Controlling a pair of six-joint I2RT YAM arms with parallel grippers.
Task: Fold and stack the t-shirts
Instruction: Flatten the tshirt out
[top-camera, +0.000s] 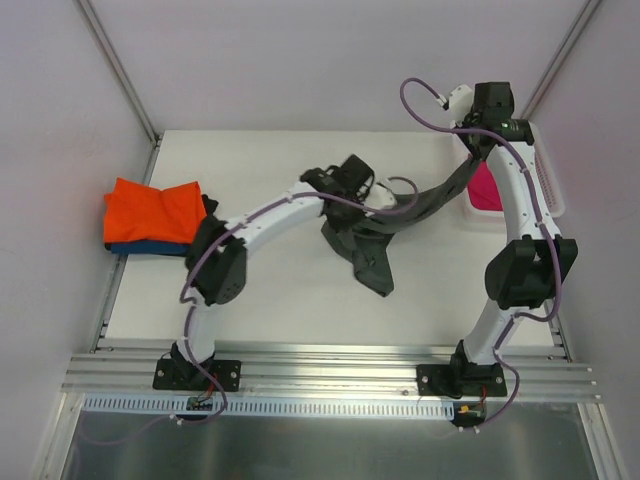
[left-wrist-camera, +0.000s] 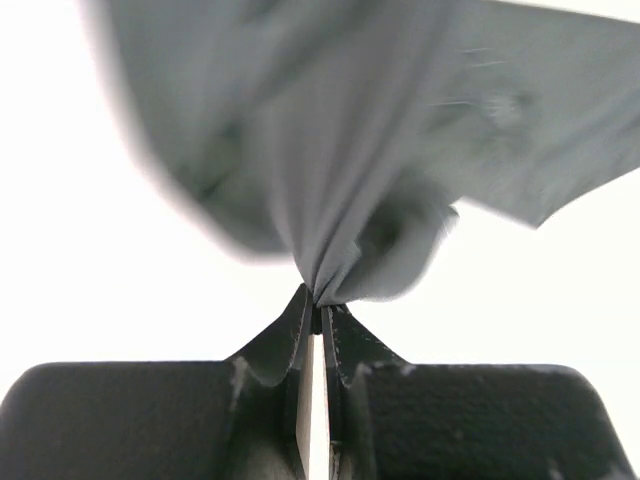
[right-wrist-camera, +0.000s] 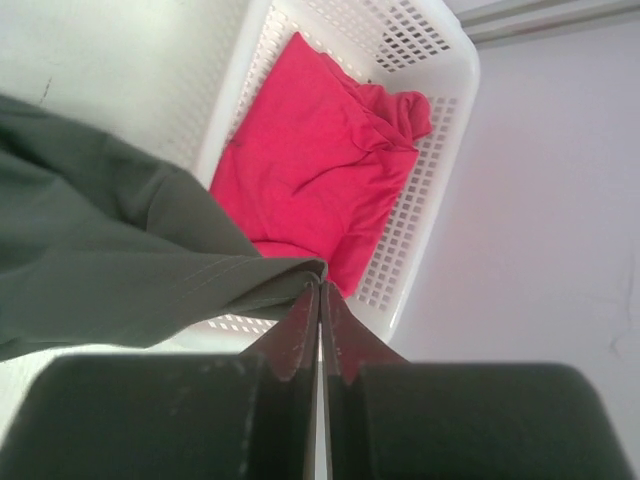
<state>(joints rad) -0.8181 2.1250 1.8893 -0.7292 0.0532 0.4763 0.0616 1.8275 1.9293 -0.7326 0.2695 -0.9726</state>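
Past the two arm bases, the white table (top-camera: 280, 300) carries the work. Above its middle hangs the dark grey t-shirt (top-camera: 372, 258), a loose bunch of cloth drooping toward the table; whether its lowest fold touches the top cannot be told. The left hand (left-wrist-camera: 318, 316) holds this bunch from above, its fingers pinched tight on a gathered tuft of the grey cloth, which fans out beyond the tips. From there the shirt runs as a taut band up and to the right.

At the table's left edge lies a folded orange t-shirt (top-camera: 150, 208), flat on top of a blue t-shirt (top-camera: 140, 247), of which only a strip shows along the near side.

Farther back on the right, the right hand (right-wrist-camera: 319, 288) is raised high, its fingers closed on a hemmed edge of the same grey shirt. Below and beyond it stands the white mesh basket (right-wrist-camera: 445, 70) at the table's far right, with the magenta pink t-shirt (right-wrist-camera: 310, 170) lying crumpled inside.
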